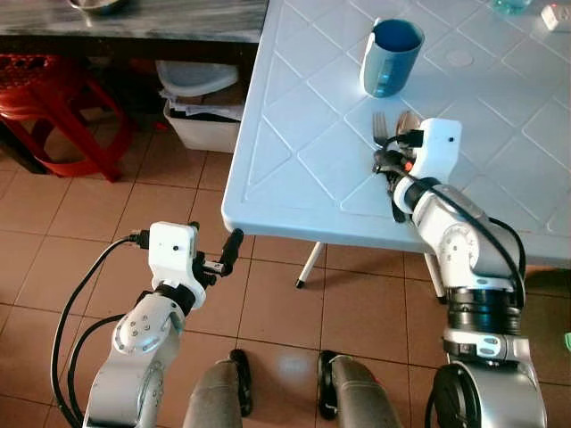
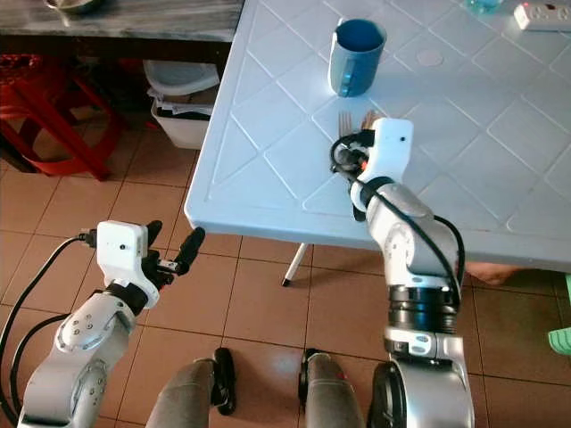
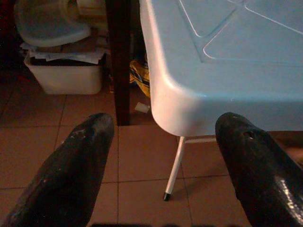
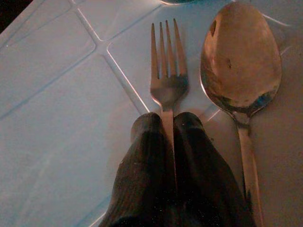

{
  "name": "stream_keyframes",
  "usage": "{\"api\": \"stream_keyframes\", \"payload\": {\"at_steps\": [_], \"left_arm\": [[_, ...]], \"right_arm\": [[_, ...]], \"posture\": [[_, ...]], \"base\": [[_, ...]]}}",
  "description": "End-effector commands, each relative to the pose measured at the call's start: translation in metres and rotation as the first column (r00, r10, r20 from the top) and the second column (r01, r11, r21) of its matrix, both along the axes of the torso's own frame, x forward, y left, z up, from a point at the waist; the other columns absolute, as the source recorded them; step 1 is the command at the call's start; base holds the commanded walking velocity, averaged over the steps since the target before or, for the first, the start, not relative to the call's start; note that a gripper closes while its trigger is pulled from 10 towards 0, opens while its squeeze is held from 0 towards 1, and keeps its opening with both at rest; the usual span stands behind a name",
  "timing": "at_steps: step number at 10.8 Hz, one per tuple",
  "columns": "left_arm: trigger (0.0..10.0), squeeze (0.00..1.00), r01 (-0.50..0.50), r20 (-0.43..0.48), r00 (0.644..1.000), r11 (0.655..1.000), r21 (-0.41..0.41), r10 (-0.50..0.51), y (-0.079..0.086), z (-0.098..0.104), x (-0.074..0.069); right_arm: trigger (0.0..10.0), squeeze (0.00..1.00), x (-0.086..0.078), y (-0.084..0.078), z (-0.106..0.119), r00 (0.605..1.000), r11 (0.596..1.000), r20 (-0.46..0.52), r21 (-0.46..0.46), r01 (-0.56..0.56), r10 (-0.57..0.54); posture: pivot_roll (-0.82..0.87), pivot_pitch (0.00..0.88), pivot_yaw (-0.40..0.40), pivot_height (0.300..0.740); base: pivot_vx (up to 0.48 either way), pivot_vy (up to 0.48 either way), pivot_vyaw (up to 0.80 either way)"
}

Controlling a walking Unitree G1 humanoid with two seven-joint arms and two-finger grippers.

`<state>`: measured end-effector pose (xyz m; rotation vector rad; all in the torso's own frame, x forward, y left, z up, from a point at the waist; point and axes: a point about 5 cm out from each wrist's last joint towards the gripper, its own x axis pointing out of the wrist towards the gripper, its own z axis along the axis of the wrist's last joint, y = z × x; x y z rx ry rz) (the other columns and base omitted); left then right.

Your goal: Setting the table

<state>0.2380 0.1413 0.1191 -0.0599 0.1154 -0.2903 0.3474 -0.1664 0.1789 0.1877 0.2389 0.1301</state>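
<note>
A steel fork (image 4: 166, 85) lies on the pale blue plastic table (image 1: 303, 116), with a steel spoon (image 4: 241, 71) close beside it. My right gripper (image 4: 165, 125) is shut on the fork's handle, low over the table near its front edge. The fork's tines (image 1: 380, 127) and the spoon's bowl (image 1: 408, 121) stick out past the wrist. A blue mug (image 1: 391, 57) stands just beyond them. My left gripper (image 1: 217, 261) is open and holds nothing, below the table's near left corner, over the floor.
A white bin with papers (image 1: 203, 116) sits under a dark counter at the left, beside a red plastic stool (image 1: 53, 107). A thin white table leg (image 3: 173, 168) stands near the corner. A white power strip (image 2: 544, 16) lies at the table's far right.
</note>
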Motion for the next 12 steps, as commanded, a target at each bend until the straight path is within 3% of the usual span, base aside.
{"api": "stream_keyframes", "payload": {"at_steps": [1,3,5,9,12], "left_arm": [[10.0,0.0,0.012,-0.038,0.999,1.0,0.012,-0.011,0.0,-0.007,-0.003],[10.0,0.0,-0.057,-0.049,0.997,0.998,0.029,0.058,0.007,-0.01,0.0],[10.0,0.0,-0.107,-0.009,0.994,0.993,0.04,0.108,0.011,-0.007,0.005],[10.0,0.0,-0.138,0.035,0.99,0.989,0.053,0.136,0.008,-0.008,0.012],[10.0,0.0,-0.172,0.11,0.98,0.985,0.019,0.169,0.005,0.002,0.024]], "right_arm": [[0.0,0.0,-0.012,-0.002,-0.054,0.966,0.999,-0.257,0.041,0.035,-0.023],[0.0,0.0,-0.01,0.008,-0.033,0.994,0.994,-0.105,0.106,0.037,-0.026],[0.0,0.0,-0.017,0.028,-0.013,0.998,0.995,0.062,0.095,-0.02,0.014],[0.0,0.0,-0.033,0.051,-0.017,0.991,0.991,0.135,0.132,-0.022,0.004],[0.0,0.0,-0.038,0.049,-0.006,0.96,1.0,0.278,0.02,0.014,-0.019]], "posture": [[-0.02,0.303,0.063,0.74],[-0.02,0.298,0.062,0.74],[-0.03,0.285,0.052,0.74],[-0.05,0.259,0.044,0.74],[-0.05,0.245,0.028,0.74]], "base": [[0.0,0.0,0.0],[0.0,0.0,0.0],[0.0,0.24,0.0],[0.0,0.48,0.0],[0.0,0.477,0.0]]}}
